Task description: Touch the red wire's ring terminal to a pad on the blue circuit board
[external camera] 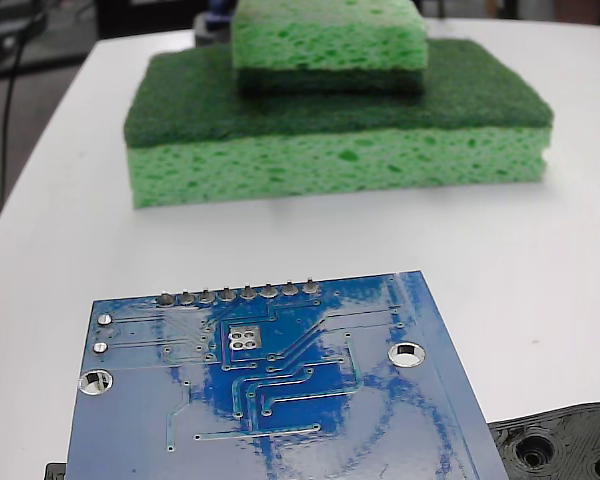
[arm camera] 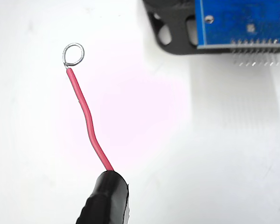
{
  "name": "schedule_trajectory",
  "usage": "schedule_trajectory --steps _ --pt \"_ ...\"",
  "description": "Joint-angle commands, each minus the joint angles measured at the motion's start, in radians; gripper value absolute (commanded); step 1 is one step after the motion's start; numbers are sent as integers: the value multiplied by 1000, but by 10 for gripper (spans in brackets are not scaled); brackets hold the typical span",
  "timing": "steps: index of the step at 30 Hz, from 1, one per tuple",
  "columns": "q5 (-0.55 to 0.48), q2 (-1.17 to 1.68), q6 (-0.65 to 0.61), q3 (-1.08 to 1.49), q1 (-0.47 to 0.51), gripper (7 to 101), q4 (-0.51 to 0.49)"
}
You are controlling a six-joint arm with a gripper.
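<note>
The blue circuit board (external camera: 280, 400) lies at the bottom of the fixed view, with its small silver pad (external camera: 243, 337) just below a row of grey pins. No wire or gripper shows in that view. In the wrist view the red wire (arm camera: 88, 121) rises from my black-taped gripper tip (arm camera: 105, 198), which is shut on it. The ring terminal (arm camera: 73, 54) hangs over bare white table, far left of the board (arm camera: 242, 23) and its pad (arm camera: 251, 28) at the top right.
Two stacked green sponges (external camera: 340, 120) stand behind the board on the white table (external camera: 540, 260). A black plastic part with round holes (external camera: 565, 445) lies under the board's right corner and shows again as the black plastic part (arm camera: 170, 28) in the wrist view.
</note>
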Motion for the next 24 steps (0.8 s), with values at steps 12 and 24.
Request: schedule_trajectory --steps 12,24 --pt "322 245 77 117 -276 1003 37" --pt "399 245 60 147 -270 1003 49"
